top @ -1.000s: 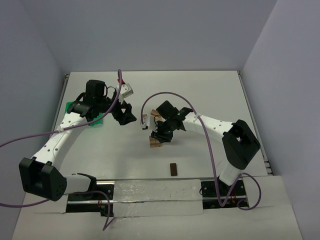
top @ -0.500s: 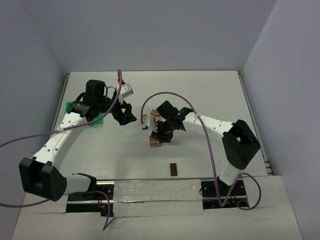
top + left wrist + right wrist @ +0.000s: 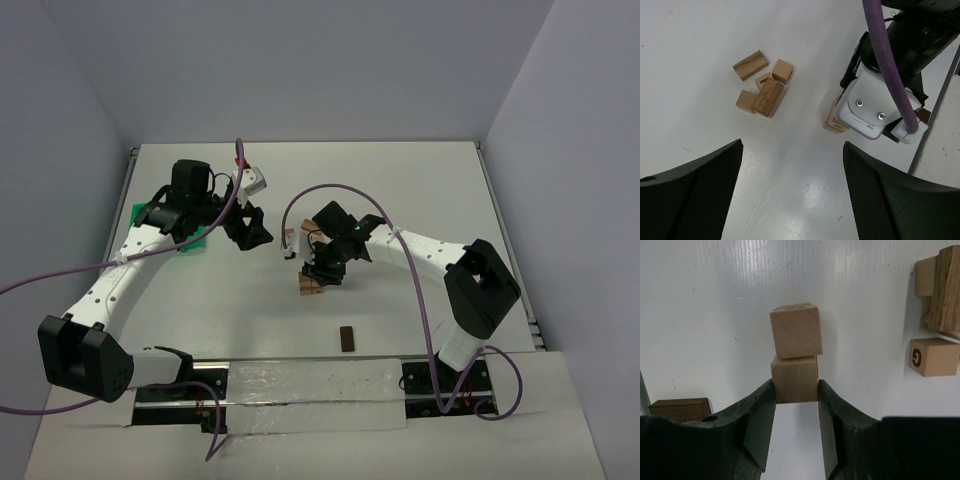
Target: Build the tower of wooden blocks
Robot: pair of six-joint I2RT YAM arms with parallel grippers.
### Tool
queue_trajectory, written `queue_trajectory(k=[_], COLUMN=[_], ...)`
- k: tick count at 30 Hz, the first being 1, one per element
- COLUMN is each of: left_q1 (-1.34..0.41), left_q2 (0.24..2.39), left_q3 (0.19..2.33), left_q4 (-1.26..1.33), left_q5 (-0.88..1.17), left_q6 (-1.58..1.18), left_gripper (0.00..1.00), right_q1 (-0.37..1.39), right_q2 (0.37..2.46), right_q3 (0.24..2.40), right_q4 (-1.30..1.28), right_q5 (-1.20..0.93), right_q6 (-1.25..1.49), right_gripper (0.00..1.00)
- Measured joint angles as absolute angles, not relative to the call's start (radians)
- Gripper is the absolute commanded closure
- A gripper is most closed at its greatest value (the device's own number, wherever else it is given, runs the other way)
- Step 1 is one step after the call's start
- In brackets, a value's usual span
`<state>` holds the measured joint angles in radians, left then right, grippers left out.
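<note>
The tower (image 3: 311,285) is a short stack of light-tan wood blocks at the table's middle. In the right wrist view, my right gripper (image 3: 796,390) has both jaws pressed on the sides of a tan block (image 3: 795,379), with another block (image 3: 795,331) lined up just beyond it. My right gripper (image 3: 322,270) is right over the tower. Several loose wood blocks (image 3: 761,87) lie in a cluster beside the tower (image 3: 832,121). My left gripper (image 3: 792,145) is open and empty, hovering left of them (image 3: 255,235).
A green bin (image 3: 197,238) is mostly hidden under my left arm. A dark brown block (image 3: 346,338) lies near the front edge and shows in the right wrist view (image 3: 680,407). A lettered cube (image 3: 932,356) sits behind the tower.
</note>
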<state>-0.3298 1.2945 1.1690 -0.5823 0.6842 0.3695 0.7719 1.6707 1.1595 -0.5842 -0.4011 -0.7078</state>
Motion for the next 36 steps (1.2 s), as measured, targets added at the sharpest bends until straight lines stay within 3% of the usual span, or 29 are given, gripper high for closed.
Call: queue_trajectory(k=[10,22,36], left_q1=[-0.33,-0.33,-0.33], left_q2=[1.295,1.295,1.295], left_q3=[1.169,1.169,1.169], left_q4=[-0.582,-0.582,-0.582], left_q5=[0.684,0.684,0.684], left_q6=[0.369,0.369,0.369], left_gripper=[0.13,0.12,0.12], right_q1=[0.773,0.774,0.776], right_q2=[1.674,1.674,1.674], right_q3=[1.16,1.164,1.168], right_q4=[-0.584,-0.584,-0.584], right_q5=[-0.401,-0.401,-0.399], right_q6=[-0.708,-0.699,-0.701], right_gripper=[0.48,0.29,0.41])
